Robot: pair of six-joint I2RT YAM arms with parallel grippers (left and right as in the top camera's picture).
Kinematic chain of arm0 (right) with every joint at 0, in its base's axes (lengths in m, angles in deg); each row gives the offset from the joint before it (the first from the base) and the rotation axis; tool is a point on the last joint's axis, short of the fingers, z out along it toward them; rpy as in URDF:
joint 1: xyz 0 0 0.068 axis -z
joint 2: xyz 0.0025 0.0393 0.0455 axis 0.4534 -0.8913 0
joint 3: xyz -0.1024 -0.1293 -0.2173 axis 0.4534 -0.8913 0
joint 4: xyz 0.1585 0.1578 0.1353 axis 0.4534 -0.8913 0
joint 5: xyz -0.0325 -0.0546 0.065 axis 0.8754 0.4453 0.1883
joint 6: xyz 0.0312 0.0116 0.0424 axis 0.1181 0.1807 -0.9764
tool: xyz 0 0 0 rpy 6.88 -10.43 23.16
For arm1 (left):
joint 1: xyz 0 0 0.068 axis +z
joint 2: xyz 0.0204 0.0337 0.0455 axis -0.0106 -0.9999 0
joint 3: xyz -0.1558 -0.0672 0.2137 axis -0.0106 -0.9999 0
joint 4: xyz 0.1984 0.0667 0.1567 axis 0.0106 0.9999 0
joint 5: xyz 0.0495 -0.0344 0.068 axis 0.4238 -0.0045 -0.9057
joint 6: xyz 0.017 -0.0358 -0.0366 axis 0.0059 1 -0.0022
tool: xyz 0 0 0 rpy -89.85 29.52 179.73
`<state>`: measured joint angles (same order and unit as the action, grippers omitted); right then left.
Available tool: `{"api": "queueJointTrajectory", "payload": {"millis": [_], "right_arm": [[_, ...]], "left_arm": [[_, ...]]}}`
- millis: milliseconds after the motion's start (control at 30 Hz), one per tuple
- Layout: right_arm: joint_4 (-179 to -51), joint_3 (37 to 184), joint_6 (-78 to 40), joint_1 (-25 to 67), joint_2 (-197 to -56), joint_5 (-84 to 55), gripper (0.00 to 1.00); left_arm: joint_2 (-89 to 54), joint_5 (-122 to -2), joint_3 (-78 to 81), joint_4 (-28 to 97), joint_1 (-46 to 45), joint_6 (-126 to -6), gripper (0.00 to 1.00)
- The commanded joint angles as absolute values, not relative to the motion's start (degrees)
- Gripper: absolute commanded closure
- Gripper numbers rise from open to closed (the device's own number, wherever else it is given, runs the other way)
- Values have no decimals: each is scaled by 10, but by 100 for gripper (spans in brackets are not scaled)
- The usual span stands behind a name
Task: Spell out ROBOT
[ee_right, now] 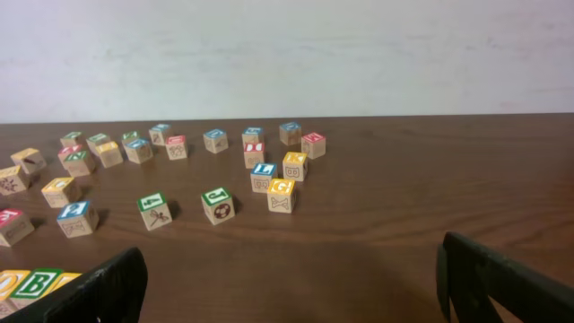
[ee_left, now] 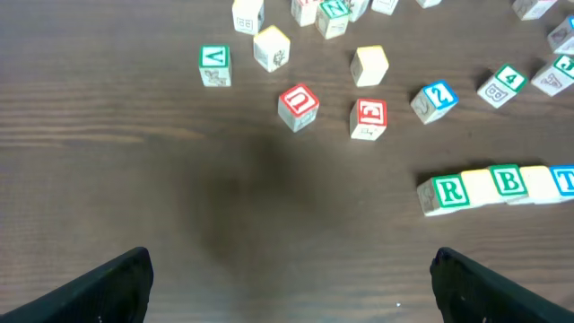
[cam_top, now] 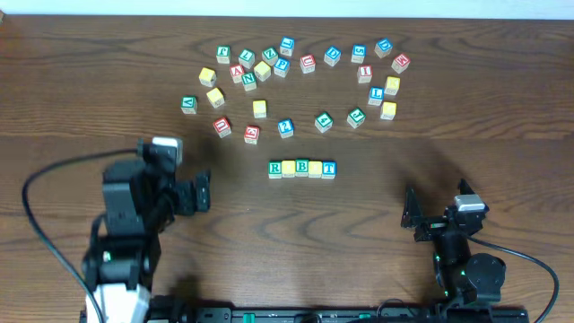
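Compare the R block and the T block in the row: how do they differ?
The R block has a green top; the T block has a blue one. The R block sits at the row's left end, the T block at its right. Both have white letters.

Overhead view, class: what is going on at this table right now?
A robot is spelling ROBOT with letter cubes. The row reads R, yellow cube, B, yellow cube, T, so it looks finished. Its left fingers and right fingers sit back from it, open and empty. The spare cubes lie scattered behind.
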<state>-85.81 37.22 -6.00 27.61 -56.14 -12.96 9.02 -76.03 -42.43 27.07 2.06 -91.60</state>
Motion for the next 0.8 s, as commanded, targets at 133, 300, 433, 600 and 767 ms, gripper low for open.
{"api": "queueJointTrajectory", "payload": {"millis": [133, 300, 433, 600, 767], "right_arm": [[-860, 370, -50, 274, -558, -128, 1], [-860, 370, -50, 274, -558, -128, 1], [-860, 370, -50, 274, -558, -128, 1], [-860, 370, -50, 274, -558, -128, 1], [-860, 370, -50, 274, -558, -128, 1]], "left_arm": [[251, -753, -545, 230, 23, -926, 2], [350, -753, -588, 220, 23, -923, 2], [401, -753, -620, 178, 23, -923, 2], [432, -754, -669, 100, 23, -923, 2], [456, -772, -719, 17, 23, -892, 2]]}}
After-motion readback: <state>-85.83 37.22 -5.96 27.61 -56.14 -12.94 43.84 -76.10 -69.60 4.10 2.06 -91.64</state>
